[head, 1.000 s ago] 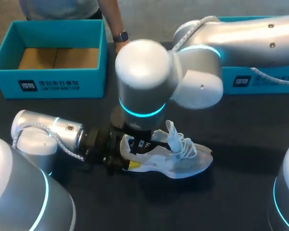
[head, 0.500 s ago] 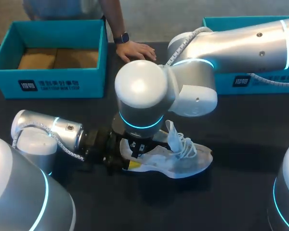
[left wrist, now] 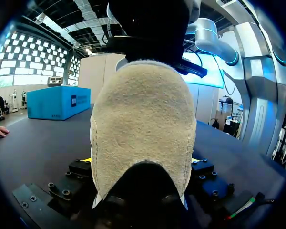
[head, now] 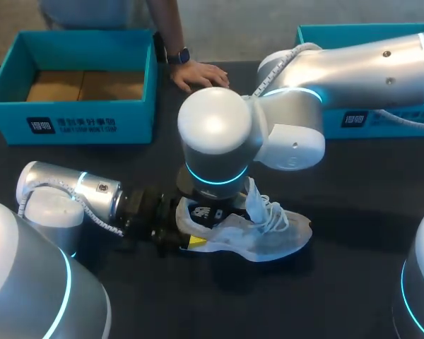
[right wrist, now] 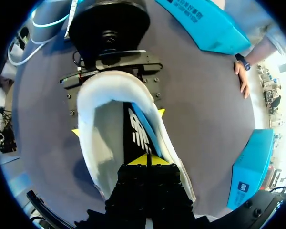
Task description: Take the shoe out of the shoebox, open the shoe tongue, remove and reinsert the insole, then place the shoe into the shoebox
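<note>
White sneaker [head: 268, 240] is being clamped at the heel by left gripper [head: 186, 232] fingers; only the right wrist view is showing right gripper [right wrist: 146, 162] fingers pinched together over the insole [right wrist: 132, 121].

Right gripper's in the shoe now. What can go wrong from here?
1. The left gripper clamps only the shoe's heel; a hard pull by the right gripper, inside the shoe's opening, may drag it loose.
2. A person's hand rests on the table beside the right arm; a swing could strike it.

Head camera overlooks table [head: 360, 180]; both wrist cameras closely face the shoe [head: 272, 239].
</note>
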Motion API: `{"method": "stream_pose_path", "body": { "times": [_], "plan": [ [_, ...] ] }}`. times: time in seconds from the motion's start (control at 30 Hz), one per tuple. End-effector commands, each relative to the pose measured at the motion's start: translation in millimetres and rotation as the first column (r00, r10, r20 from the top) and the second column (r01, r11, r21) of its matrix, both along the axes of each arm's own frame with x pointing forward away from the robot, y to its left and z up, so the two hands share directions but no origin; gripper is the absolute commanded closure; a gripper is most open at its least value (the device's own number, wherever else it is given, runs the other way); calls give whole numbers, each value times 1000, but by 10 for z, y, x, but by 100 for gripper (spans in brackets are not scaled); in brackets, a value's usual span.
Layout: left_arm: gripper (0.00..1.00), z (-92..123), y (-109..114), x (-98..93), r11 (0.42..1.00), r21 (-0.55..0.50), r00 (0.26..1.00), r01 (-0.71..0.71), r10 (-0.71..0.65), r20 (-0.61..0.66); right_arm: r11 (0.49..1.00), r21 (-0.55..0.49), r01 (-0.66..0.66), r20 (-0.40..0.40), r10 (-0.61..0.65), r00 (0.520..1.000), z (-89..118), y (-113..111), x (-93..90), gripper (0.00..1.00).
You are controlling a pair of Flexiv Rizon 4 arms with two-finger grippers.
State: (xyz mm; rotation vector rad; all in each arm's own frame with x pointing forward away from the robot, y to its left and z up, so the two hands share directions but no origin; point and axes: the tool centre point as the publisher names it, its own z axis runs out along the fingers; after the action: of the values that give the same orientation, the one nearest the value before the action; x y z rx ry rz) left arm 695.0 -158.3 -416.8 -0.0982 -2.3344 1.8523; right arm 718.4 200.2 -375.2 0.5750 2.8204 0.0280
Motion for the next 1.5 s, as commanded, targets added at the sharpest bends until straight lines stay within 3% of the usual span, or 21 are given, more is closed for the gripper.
{"method": "stream_pose_path", "body": {
  "times": [0.03,0.57,0.7,0.83,1.5],
  "plan": [
    [100,-22,-5,-5,1000,1,1000,-1,1,-1,1000,15,7,17,-7,1000,64,-144,-26,100],
    [100,-22,-5,-5,1000,1,1000,-1,1,-1,999,8,51,12,-51,999,-7,-413,16,100],
    [100,-22,-5,-5,1000,1,1000,-1,1,-1,999,2,39,2,-39,999,-20,-425,27,75],
    [100,-22,-5,-5,1000,1,1000,-1,1,-1,1000,-4,31,-10,-31,999,-40,-433,39,67],
    [100,-22,-5,-5,1000,1,1000,-1,1,-1,999,41,21,-88,-17,996,-347,-436,84,68]
  ]
}}
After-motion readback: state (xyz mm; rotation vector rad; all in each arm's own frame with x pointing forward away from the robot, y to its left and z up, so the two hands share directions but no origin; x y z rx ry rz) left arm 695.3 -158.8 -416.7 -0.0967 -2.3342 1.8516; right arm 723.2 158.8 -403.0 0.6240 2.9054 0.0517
